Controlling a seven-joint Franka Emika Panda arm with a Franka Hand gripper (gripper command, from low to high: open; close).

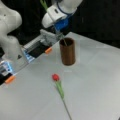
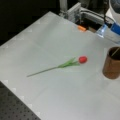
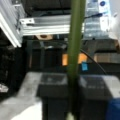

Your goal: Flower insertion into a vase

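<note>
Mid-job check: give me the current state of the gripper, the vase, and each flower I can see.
Gripper: above the vase, shut on a green flower stem.
Held flower stem: slanted between the fingers, lower end reaching into the vase mouth in a front view.
Vase: upright on the table, also seen in a front view.
Red tulip: lying flat on the table, apart from the vase, not gripped.

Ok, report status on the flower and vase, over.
Gripper above dark-brown cylindrical vase, jaws shut on green flower stem. Stem's lower end inside the vase mouth. Red tulip lies flat on the grey table, clear of the vase.
</note>
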